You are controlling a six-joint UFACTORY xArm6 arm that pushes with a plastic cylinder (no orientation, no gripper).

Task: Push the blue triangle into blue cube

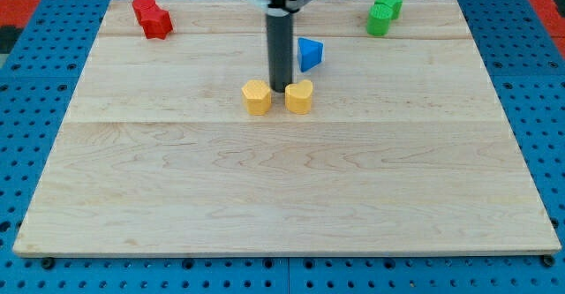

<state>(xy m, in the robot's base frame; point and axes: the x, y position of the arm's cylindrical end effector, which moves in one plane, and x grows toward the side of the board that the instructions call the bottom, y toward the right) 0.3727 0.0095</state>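
The blue triangle lies on the wooden board near the view's top middle, just right of my dark rod. My tip touches down between and slightly above two yellow blocks, left and below the blue triangle. I see no blue cube; the rod may hide something behind it.
A yellow hexagon-like block and a yellow heart-like block sit side by side below the tip. Two red blocks lie at the top left. Two green blocks lie at the top right. Blue pegboard surrounds the board.
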